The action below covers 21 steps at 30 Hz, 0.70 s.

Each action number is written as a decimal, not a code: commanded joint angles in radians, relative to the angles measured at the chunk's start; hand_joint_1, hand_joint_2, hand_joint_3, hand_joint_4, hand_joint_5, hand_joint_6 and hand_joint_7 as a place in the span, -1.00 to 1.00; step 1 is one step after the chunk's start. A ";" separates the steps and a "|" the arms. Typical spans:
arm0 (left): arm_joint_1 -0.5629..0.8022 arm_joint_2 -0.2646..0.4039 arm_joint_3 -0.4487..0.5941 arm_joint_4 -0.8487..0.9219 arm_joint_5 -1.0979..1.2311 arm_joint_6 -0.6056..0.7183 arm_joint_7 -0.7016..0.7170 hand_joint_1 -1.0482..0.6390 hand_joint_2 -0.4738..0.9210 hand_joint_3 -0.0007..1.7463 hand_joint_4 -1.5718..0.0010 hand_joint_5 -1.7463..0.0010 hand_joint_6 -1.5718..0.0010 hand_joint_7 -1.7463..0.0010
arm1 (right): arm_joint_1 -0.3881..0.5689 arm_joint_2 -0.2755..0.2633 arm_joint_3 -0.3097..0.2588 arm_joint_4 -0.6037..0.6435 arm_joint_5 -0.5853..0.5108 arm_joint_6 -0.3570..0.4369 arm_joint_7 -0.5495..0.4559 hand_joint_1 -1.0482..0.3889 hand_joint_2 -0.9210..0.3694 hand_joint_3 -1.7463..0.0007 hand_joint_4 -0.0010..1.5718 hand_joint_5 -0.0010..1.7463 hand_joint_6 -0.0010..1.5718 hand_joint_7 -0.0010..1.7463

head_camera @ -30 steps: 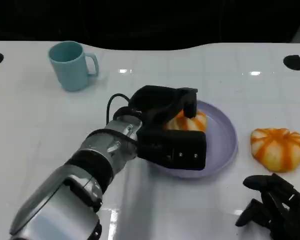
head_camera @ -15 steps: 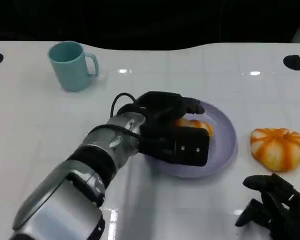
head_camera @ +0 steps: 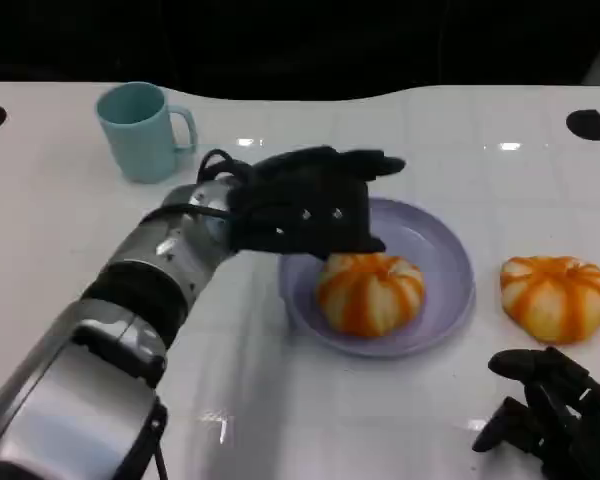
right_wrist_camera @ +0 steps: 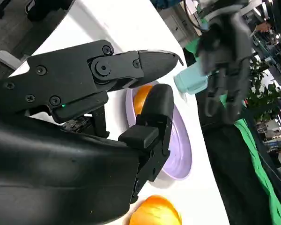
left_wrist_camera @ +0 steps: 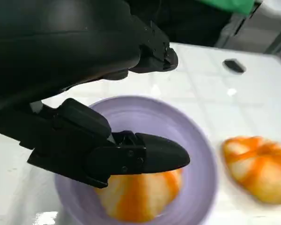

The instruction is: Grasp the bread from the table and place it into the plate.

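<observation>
Resting in the plate, the bread is a round, domed bun with a soft matte crust, orange bands running from its crown between paler cream wedges. It sits near the plate's middle, slightly toward the near side, clear of the shallow raised rim. In the left wrist view the bread shows below the hand's dark fingers, with lavender plate curving around it. The plate is smooth, glossy and circular, pale purple.

Above the plate's far-left edge hovers the left hand, hard black plastic with screw heads, its fingers spread and holding nothing, clear of the bread. Its silver ribbed forearm slants down toward the lower left.

A second bun, same striped orange dome, lies on the table just right of the plate, apart from it. The table is white, glossy and faintly gridded, catching lamp glints.

At the lower right the right hand rests low by the table's near edge, fingers loosely curled with gaps between them, nothing in them. A teal mug, smooth, cylindrical, handle to the right, stands upright at the far left.
</observation>
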 commanded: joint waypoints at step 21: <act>0.660 -0.109 0.512 -0.711 -0.903 0.366 -0.239 -0.43 1.00 -0.42 0.13 -0.99 0.41 -0.93 | 0.009 -0.010 -0.005 -0.014 0.008 -0.007 -0.003 -0.61 -1.00 0.75 -0.15 0.66 -0.12 0.16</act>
